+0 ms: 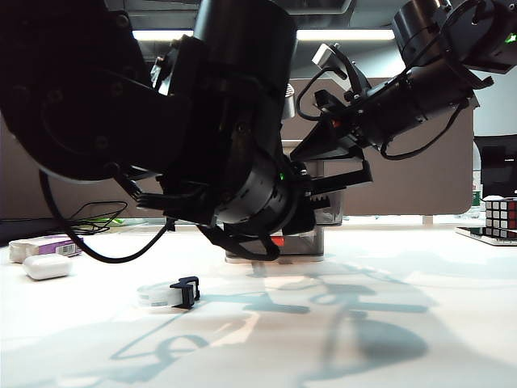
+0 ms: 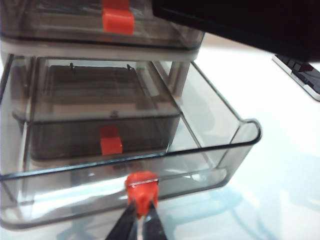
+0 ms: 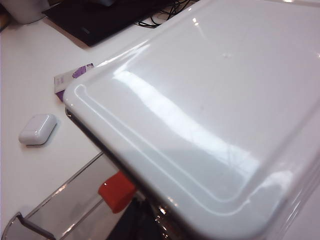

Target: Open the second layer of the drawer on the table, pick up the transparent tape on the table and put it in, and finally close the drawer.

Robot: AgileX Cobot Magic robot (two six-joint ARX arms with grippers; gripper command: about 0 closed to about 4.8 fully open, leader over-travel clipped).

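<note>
The drawer (image 2: 180, 75) is a three-tier unit with smoky grey trays and an off-white top (image 3: 210, 100). Its second layer (image 2: 220, 150) stands pulled out. My left gripper (image 2: 143, 206) is shut on that tray's red-orange tab (image 2: 141, 182). The transparent tape (image 1: 166, 293), a clear ring with a black cutter, lies on the table (image 1: 388, 339) to the left of the unit, apart from both grippers. My right gripper (image 1: 331, 174) hangs at the unit's top; its fingertips are closed.
A white oval case (image 1: 47, 267) and a purple-and-white box (image 1: 44, 245) lie at the table's far left. A puzzle cube (image 1: 501, 214) stands at the right edge. The left arm's bulk fills the exterior view's left and hides most of the unit.
</note>
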